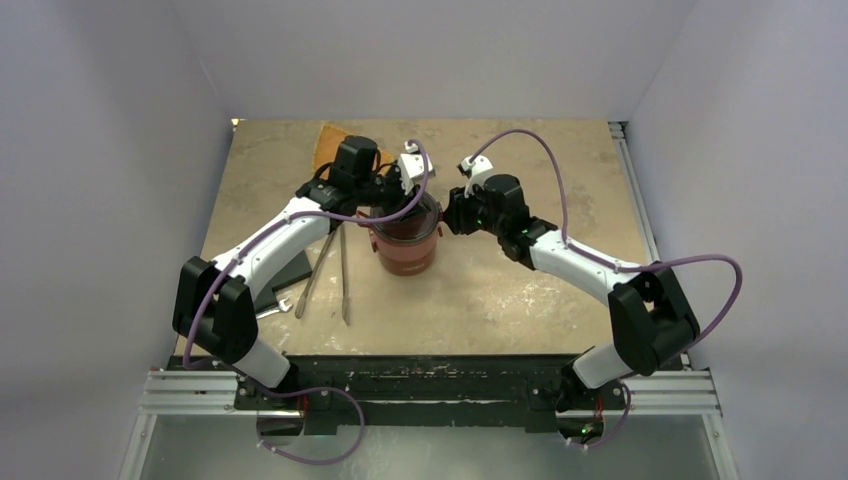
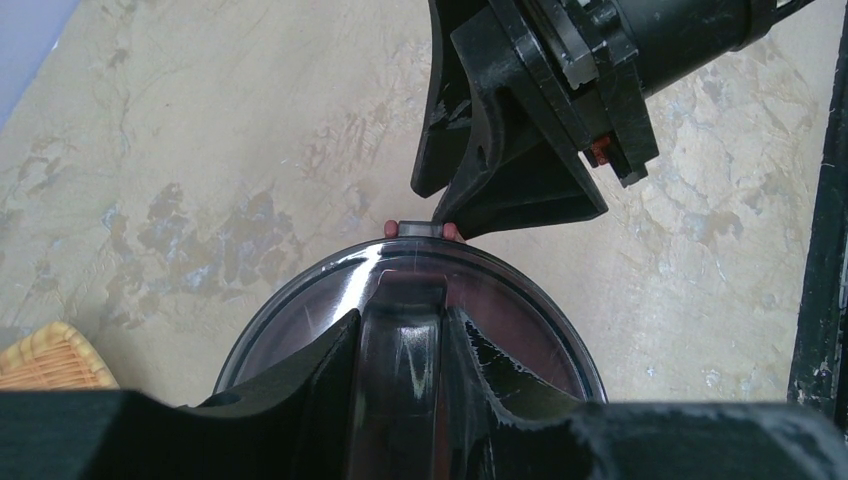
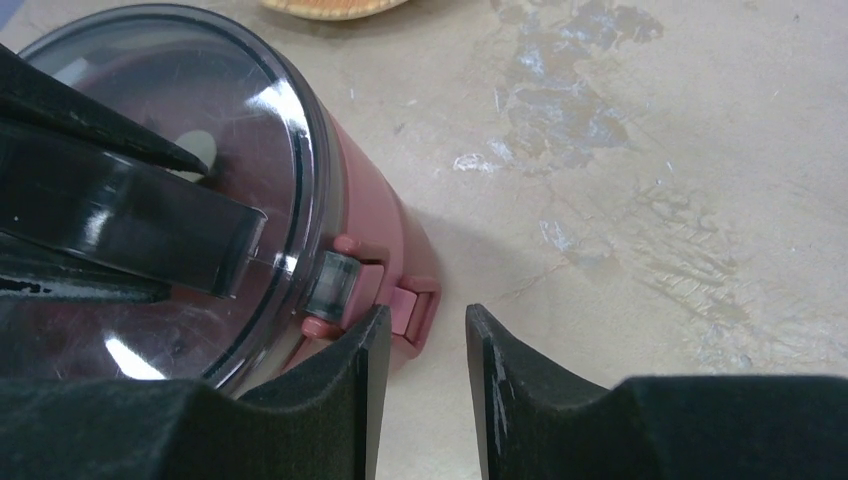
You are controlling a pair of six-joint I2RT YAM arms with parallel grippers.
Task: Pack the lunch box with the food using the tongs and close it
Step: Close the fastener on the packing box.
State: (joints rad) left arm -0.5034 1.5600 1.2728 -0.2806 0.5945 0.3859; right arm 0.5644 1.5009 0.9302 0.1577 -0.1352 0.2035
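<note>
At the far left of the worktop [image 1: 500, 290] an orange woven tray [image 1: 325, 145] lies near the back edge. Closer to the arms, a short silver wrench [image 1: 277, 306] rests beside the left forearm. Just right of it lie the tongs [image 1: 344, 275], flat on the worktop with their arms spread in a narrow V, held by neither arm.

The left pincer [image 2: 405, 325] reaches down onto the lunch box [image 1: 407, 255], which stands upright near the middle of the worktop with its dark-red tiers stacked. The smoky clear top lid [image 2: 300, 310] sits on the stack. The left pincer's fingers [image 2: 335, 365] press on either side of the raised bar that crosses this lid, gripping it.

On the box's right side, a clear clip [image 3: 330, 283] at the lid's rim sits above a pink latch tab [image 3: 415, 310]. The right pincer [image 3: 420, 315] is at this latch with its jaws a little apart and nothing between them. One finger [image 3: 360, 370] is against the box wall below the clip, and the tab lies just beyond the gap.
</note>
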